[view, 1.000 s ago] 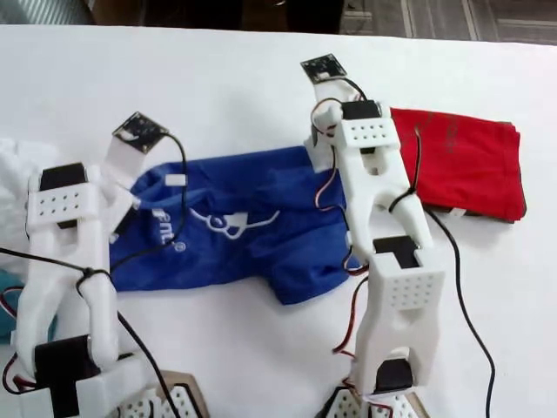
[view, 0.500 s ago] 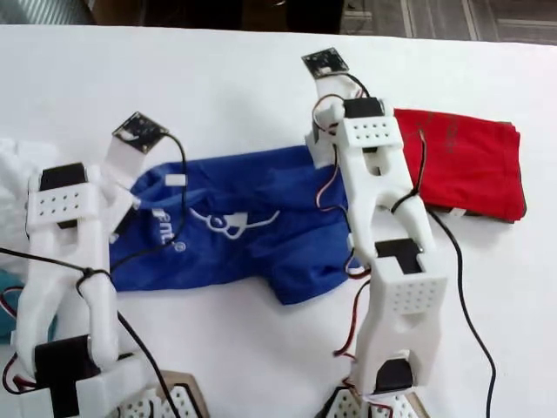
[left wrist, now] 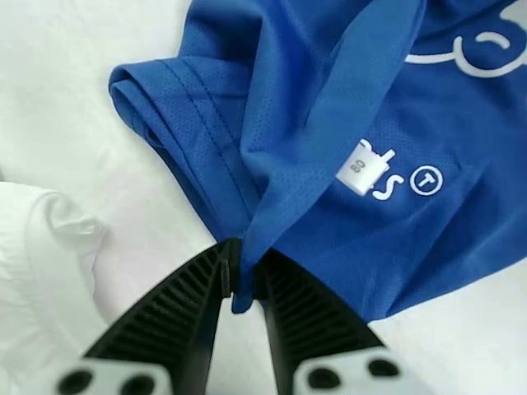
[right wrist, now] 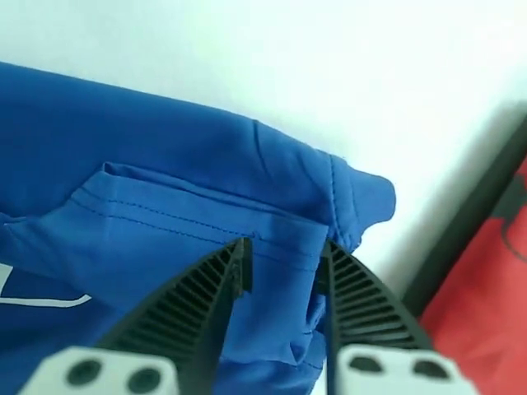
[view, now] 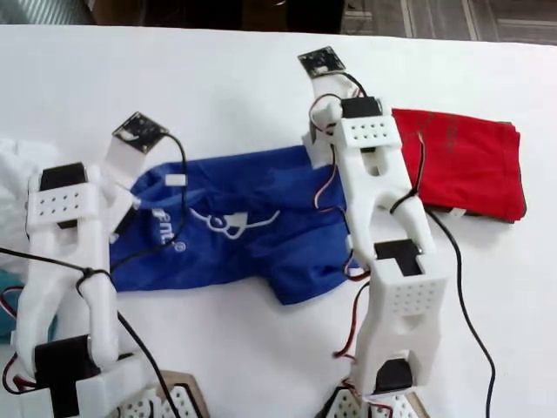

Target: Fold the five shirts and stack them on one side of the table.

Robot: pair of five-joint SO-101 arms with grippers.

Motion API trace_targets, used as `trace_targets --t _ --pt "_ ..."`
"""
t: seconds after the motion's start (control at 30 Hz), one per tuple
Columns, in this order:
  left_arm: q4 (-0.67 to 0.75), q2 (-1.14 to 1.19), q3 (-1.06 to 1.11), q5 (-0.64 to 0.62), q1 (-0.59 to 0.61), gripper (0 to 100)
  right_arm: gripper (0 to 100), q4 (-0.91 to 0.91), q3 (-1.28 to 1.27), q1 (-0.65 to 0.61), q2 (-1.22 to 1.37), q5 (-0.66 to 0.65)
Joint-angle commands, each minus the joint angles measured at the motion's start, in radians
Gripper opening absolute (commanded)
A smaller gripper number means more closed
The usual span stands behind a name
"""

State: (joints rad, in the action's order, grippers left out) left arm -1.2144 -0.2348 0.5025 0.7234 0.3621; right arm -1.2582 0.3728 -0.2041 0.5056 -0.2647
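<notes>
Right gripper [right wrist: 284, 255] has shifted slightly, jaws apart over the crumpled blue mesh shirt [view: 252, 235] mid-table; left gripper [left wrist: 244, 259] pinches its edge. One folded red cloth shirt [view: 470, 165] looks done; the rest seems still to do.

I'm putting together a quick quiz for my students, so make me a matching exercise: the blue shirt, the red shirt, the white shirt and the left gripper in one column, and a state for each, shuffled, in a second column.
Column one:
1. blue shirt
2. red shirt
3. white shirt
4. left gripper

Column two:
A. folded, at the right side of the table
B. jaws pinched shut on blue fabric
C. spread out in the middle
D. bunched at the left edge

Pairs: 1-C, 2-A, 3-D, 4-B
</notes>
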Motion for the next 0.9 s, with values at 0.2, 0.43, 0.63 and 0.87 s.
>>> trace_targets --t 0.2,0.43,0.63,0.87 --pt "0.011 -0.009 -0.012 0.008 0.008 3 14.1 0.027 0.005 0.019 0.018 -0.005" --pt "0.011 -0.009 -0.012 0.008 0.008 3 14.1 0.027 0.003 0.035 0.051 -0.005" --pt "0.011 -0.009 -0.012 0.008 0.008 3 14.1 0.030 0.005 0.031 0.048 -0.005" --pt "0.011 -0.009 -0.012 0.008 0.008 3 2.1 0.031 0.006 0.036 0.045 -0.005"
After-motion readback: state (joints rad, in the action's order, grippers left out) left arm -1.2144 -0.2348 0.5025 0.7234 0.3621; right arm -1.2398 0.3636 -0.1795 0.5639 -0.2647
